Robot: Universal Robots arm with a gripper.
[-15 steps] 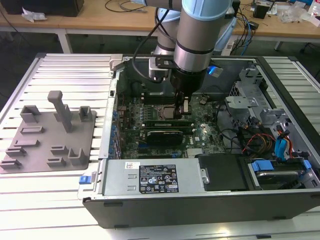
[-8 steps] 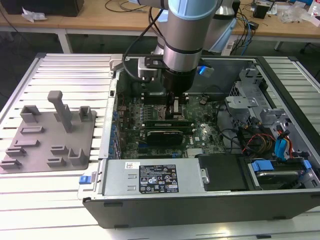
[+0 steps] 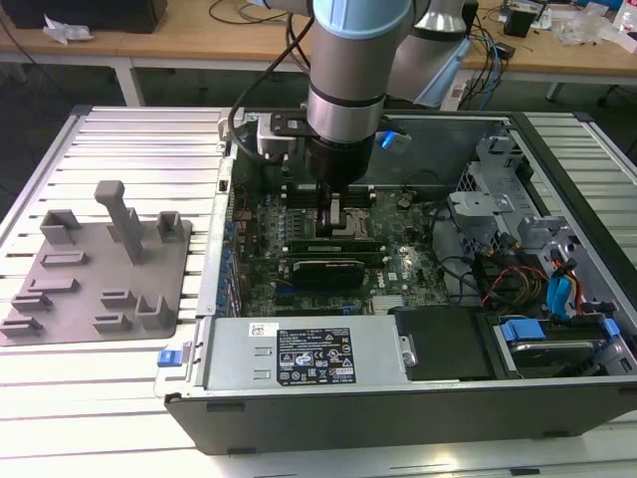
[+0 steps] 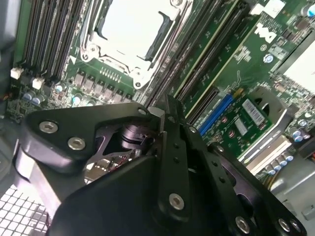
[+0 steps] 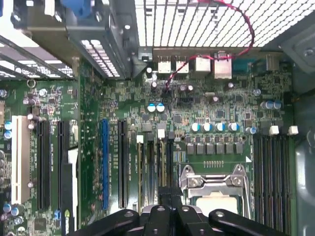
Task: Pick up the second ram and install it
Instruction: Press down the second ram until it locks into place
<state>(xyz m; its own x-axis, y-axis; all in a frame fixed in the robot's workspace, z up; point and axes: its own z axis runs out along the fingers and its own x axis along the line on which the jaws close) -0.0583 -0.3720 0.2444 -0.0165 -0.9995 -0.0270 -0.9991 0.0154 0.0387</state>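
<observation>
My gripper [image 3: 334,221] reaches down into the open computer case [image 3: 398,408], over the memory slots beside the processor socket [image 3: 343,214]. In both wrist views its black fingers [image 4: 172,147] stand close together, and the gripper [image 5: 169,192] looks shut on nothing, above the second ram [image 4: 211,51]. The ram is a thin green stick that runs along a slot away from the fingertips. It shows as a green strip [image 3: 333,243] lying level just under the gripper, and edge-on [image 5: 167,162] among the slots. How deep it sits in the slot I cannot tell.
A grey holder plate [image 3: 100,269] with upright posts lies on the slatted table at the exterior view's left. Inside the case are a black card [image 3: 323,271], the power supply [image 3: 299,349], and a tangle of cables and drive bays [image 3: 528,279] at the exterior view's right.
</observation>
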